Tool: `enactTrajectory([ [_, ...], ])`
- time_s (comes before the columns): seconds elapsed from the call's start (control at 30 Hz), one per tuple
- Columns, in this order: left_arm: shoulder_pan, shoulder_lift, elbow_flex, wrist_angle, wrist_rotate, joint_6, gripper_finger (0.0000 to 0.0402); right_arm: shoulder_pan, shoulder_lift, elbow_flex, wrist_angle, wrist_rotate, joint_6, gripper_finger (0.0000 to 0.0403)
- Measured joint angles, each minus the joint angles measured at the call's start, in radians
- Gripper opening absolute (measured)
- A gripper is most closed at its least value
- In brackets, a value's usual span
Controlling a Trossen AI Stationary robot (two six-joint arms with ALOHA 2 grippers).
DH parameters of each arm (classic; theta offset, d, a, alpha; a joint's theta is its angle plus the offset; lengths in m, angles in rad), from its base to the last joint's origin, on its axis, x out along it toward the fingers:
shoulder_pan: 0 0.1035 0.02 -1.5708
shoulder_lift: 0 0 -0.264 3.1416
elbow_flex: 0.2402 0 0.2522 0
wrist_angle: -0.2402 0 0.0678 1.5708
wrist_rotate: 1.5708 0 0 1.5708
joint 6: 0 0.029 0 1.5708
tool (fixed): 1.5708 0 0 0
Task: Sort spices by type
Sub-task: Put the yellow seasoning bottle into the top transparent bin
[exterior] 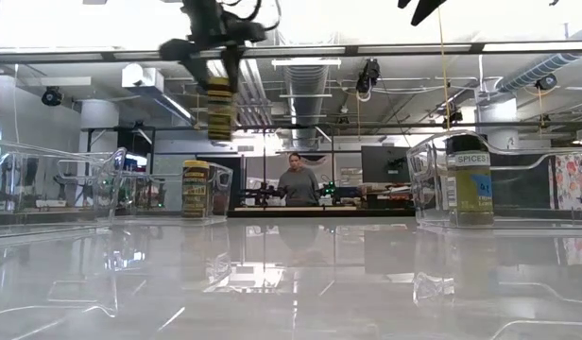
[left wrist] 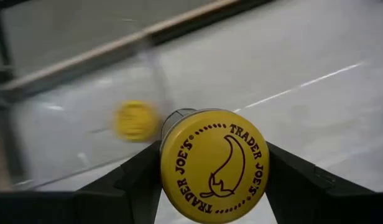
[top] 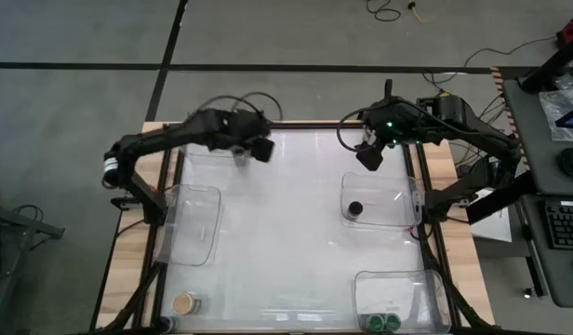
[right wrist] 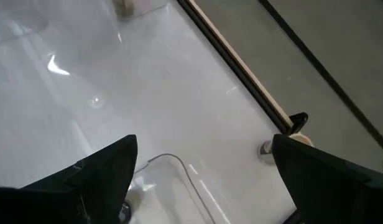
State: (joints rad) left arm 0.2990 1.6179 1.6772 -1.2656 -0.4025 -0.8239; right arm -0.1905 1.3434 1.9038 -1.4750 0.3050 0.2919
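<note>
My left tool (left wrist: 213,186) pinches a yellow-lidded Trader Joe's spice jar (left wrist: 214,163) and holds it in the air over the far left of the tabletop (top: 286,214); below it a second yellow-lidded jar (exterior: 196,189) stands in a clear tray (exterior: 221,184). My right tool (right wrist: 204,180) hangs spread wide, gripping nothing, above the tray (top: 407,200) holding the black-lidded jar (top: 354,209). Nearest me, a tan-lidded jar (top: 185,302) and two green-lidded jars (top: 383,322) stand along the near edge. Far behind, a person (exterior: 298,181) sits.
</note>
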Motion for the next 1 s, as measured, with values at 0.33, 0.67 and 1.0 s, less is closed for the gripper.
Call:
enactTrajectory([
  [0.33,0.235,-0.068,-0.004,-0.092,0.052,0.232,0.0218,0.000,0.000,0.000,0.004,0.000,0.127,0.0364],
  [0.67,0.397,-0.102,-0.160,-0.014,0.154,0.338,0.0219,0.000,0.000,0.000,0.017,0.000,0.195,0.0364],
  [1.0,0.420,-0.178,-0.462,0.250,0.230,0.320,0.0219,0.000,0.004,0.000,0.079,0.001,0.207,0.0364],
])
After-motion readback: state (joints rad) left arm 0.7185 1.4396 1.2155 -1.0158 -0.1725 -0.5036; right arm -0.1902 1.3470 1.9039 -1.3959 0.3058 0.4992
